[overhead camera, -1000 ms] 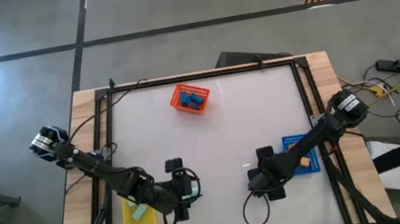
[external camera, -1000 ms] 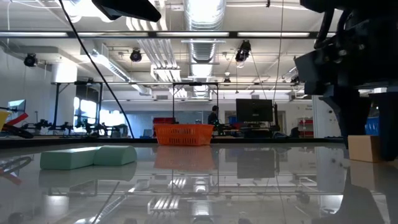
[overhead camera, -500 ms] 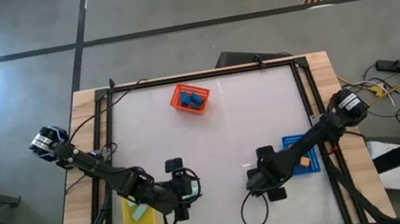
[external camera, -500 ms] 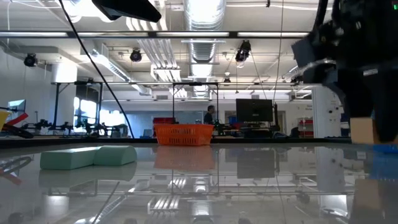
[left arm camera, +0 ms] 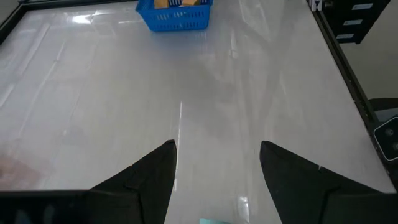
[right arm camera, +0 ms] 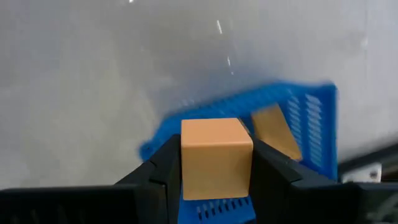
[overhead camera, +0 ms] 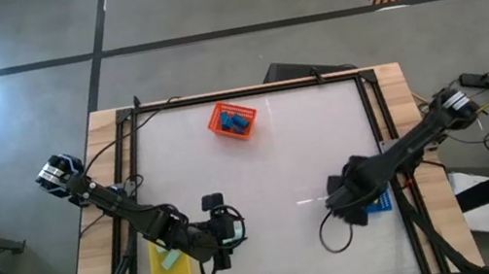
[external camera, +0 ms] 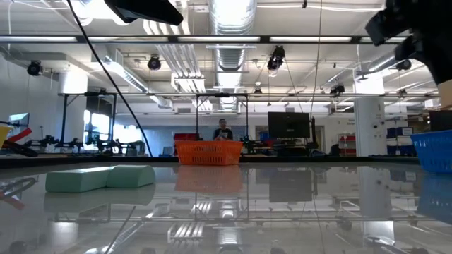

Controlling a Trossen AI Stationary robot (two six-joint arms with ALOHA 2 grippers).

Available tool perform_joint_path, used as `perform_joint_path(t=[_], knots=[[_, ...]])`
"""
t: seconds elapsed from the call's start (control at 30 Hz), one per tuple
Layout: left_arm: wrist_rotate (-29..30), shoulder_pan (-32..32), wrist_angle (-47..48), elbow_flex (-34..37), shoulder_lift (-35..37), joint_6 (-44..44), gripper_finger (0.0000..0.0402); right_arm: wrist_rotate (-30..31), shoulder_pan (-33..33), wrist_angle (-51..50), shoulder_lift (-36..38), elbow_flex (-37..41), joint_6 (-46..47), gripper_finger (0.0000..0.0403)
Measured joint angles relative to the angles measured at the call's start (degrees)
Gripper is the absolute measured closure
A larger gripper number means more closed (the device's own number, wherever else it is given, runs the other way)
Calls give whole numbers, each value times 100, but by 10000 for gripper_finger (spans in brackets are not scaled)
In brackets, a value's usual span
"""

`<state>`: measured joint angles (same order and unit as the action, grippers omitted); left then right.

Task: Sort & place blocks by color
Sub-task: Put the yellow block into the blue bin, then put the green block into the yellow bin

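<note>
A glossy white surface (overhead camera: 262, 183) mirrors the workshop lights. The right claw (right arm camera: 216, 167) grips an orange cube (right arm camera: 216, 157), matte and square-edged, over the blue mesh tray (right arm camera: 308, 134), where another orange block (right arm camera: 273, 134) lies. Blue blocks (overhead camera: 235, 119) fill the orange tray (overhead camera: 219, 124); a mint block (overhead camera: 171, 259) sits in the yellow tray (overhead camera: 160, 271). Sorting looks nearly done. The left claw (left arm camera: 217, 171) waits open beside the yellow tray

No text, label, brand, number or sign can be read in any of the views.
</note>
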<state>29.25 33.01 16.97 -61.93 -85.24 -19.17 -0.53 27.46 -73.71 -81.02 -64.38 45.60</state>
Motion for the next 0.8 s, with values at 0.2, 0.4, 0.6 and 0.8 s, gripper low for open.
perform_joint_path(t=[0.2,0.4,0.6,0.8], knots=[[1,0,-2,0,-1,2,187,111,-152,73,953,1120,798,282],[3,-2,-2,0,1,3,187,221,-542,377,1494,1846,1064,282],[7,-4,-2,0,1,-1,187,228,-769,421,1571,2010,1100,186],[13,-4,-2,0,0,-109,187,257,-773,500,1576,1911,1089,132]])
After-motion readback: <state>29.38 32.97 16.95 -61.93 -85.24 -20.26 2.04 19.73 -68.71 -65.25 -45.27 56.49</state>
